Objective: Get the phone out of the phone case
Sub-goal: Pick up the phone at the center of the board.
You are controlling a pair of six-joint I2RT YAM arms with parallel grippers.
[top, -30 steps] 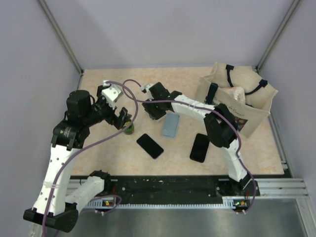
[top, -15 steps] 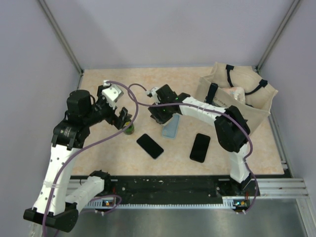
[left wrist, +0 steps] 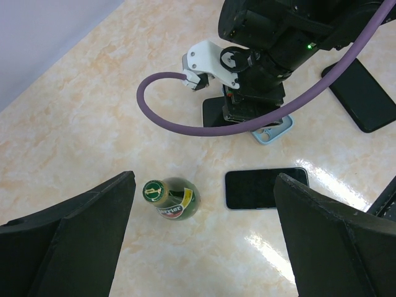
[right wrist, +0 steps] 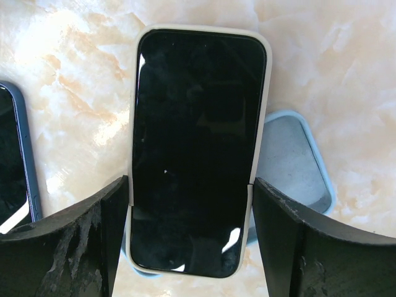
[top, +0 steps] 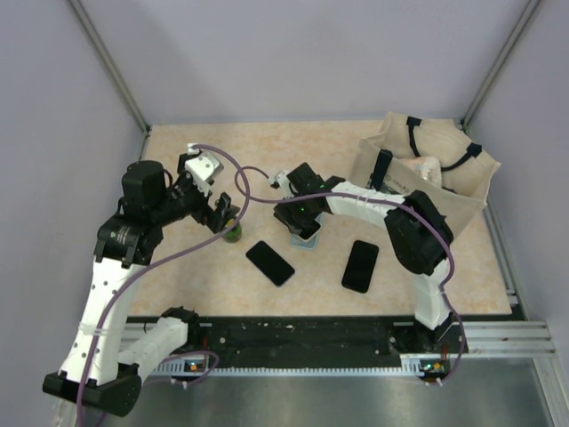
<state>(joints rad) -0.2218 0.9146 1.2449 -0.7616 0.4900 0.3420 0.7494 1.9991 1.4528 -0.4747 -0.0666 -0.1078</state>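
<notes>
The right jaws are closed on the long sides of the phone (right wrist: 197, 142), one finger (right wrist: 68, 247) against each pale edge, with its dark screen facing the wrist camera. The light blue phone case (right wrist: 291, 167) lies on the surface under it, shifted aside so that one long side and a rounded end show past the phone. Whether the phone rests on the case or hangs just above it cannot be told. The left jaws stand wide apart over an upright green bottle (left wrist: 171, 199), touching nothing.

Outward from the case, a second phone (top: 269, 262) lies flat just beside it toward the near edge, and a third phone (top: 359, 265) lies further right, apart from both. The bottle stands near the second phone's far end. A purple cable (left wrist: 204, 130) loops in the air across the right wrist.

The surface (top: 267, 151) is a beige, marbled top. Pale lilac walls (top: 311, 62) close it in at the back and on both sides, with metal posts running up the back corners. A canvas tote bag (top: 427, 212) with black handles fills the back right corner, close to the right arm's elbow. A black rail (top: 302, 334) carrying the arm bases runs along the near edge.

The broadest bare stretch of surface lies between the arms and the back wall. A narrower strip runs between the phones and the rail. On the left side, the left arm stands close to the side wall.
</notes>
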